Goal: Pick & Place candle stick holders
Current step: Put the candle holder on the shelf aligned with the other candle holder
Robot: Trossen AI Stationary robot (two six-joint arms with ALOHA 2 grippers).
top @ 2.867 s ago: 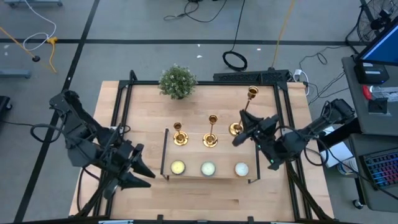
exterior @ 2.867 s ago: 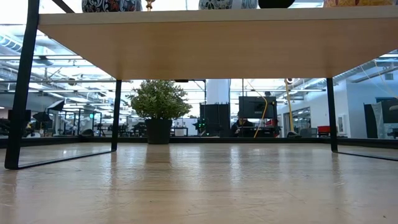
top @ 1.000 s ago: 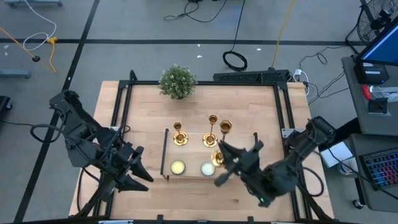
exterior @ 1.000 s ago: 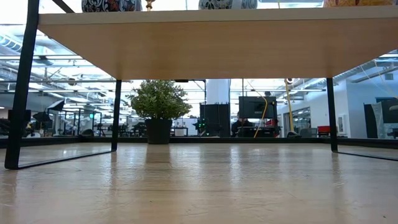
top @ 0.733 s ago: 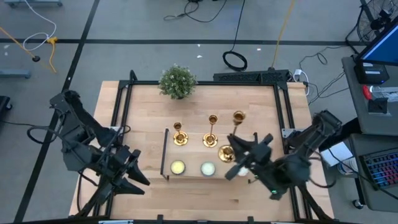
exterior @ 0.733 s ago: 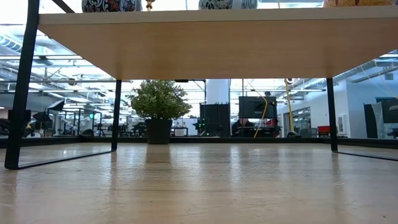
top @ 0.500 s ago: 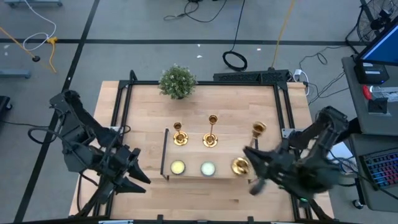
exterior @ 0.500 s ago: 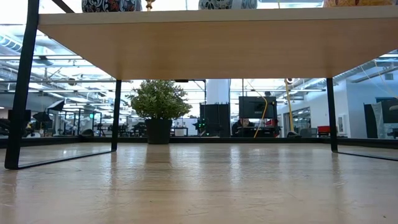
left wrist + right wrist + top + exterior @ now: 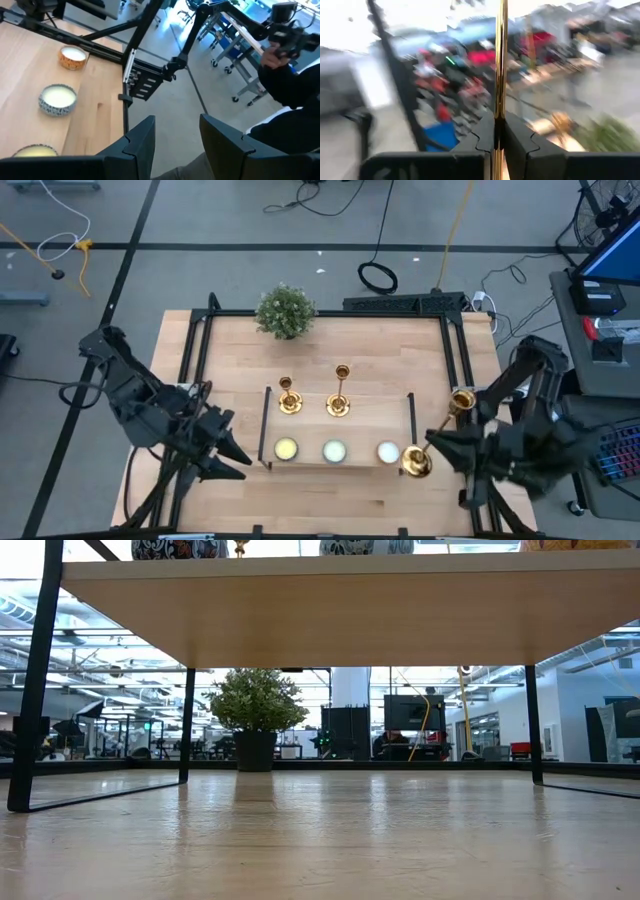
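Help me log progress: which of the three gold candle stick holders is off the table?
The one tilted in the right gripper, candle stick holder; the other two stand upright.

My table [image 9: 230, 360] is pale wood with a black frame along its edges. In the high view, a plant [image 9: 285, 311] stands at its upper middle. A low shelf [image 9: 340, 435] on black legs sits in the centre. On it stand two candlesticks [image 9: 288, 397] in a row, and below them three candles [image 9: 286, 448] side by side.
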